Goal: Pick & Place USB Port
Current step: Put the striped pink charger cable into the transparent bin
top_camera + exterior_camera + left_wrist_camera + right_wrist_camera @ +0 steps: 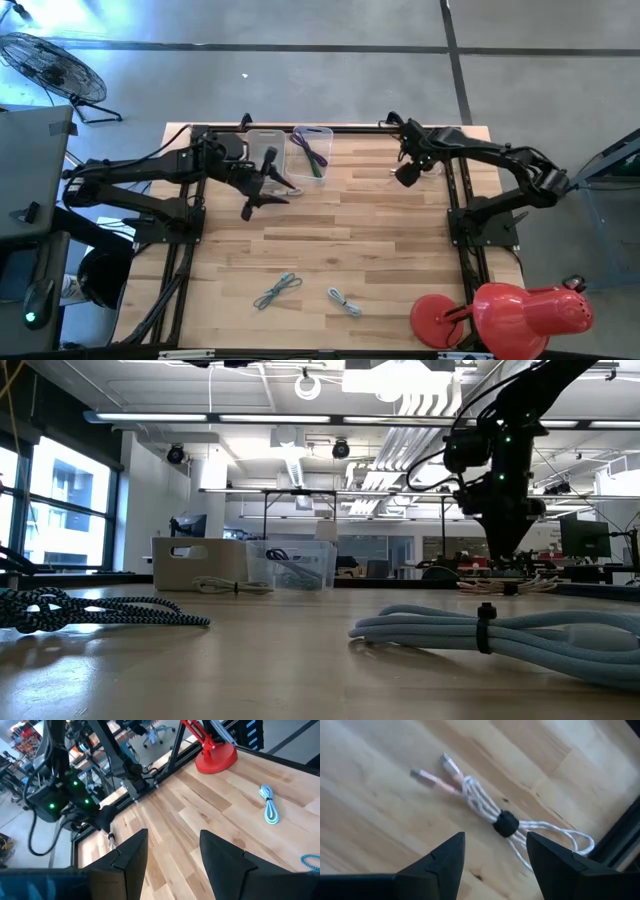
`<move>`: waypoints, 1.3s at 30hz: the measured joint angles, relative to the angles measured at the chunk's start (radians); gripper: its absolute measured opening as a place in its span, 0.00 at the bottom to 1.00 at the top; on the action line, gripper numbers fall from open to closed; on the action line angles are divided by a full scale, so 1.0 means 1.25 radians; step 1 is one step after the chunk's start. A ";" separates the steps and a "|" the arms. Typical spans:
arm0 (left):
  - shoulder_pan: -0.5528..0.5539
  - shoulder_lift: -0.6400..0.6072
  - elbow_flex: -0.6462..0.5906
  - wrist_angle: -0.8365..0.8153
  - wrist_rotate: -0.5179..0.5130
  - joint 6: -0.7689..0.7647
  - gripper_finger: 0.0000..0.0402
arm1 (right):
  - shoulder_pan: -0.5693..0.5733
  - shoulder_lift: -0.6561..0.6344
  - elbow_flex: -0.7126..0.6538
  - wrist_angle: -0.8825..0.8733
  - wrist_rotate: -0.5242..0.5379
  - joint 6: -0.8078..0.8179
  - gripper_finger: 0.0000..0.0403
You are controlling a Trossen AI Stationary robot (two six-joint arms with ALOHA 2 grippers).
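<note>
Cables lie nearest you on the wooden table (380,250): a dark braided cable (90,610) and a pale blue bundled cable (500,632) at the front edge, with the red lamp (500,312) standing on its round base at the front right corner.

Farther back, your left gripper (262,195) hangs over the table just in front of the clear plastic bins (290,150), its fingers (220,855) spread apart with nothing between them.

Your right gripper (405,172) is near the back edge on the right side, poised just above the white USB cable (485,807). Its fingers (550,857) are also spread and grip nothing. That cable lies flat on the wood, tied in the middle with a dark band, its two metal plugs pointing away from the loop. You can see it sits close to the dark frame rail at the table's edge.

One bin at the back already holds a purple and green cable (315,152).
</note>
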 joint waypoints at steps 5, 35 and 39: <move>0.000 0.037 0.000 0.000 -0.002 0.000 0.44 | -0.021 0.001 0.000 0.017 -0.045 0.095 0.51; 0.000 0.087 0.000 -0.033 -0.003 -0.001 0.43 | 0.021 0.124 0.101 -0.112 -0.001 -0.065 0.51; 0.000 0.087 0.000 -0.036 -0.003 0.003 0.43 | 0.023 0.124 0.104 -0.122 0.006 -0.128 0.51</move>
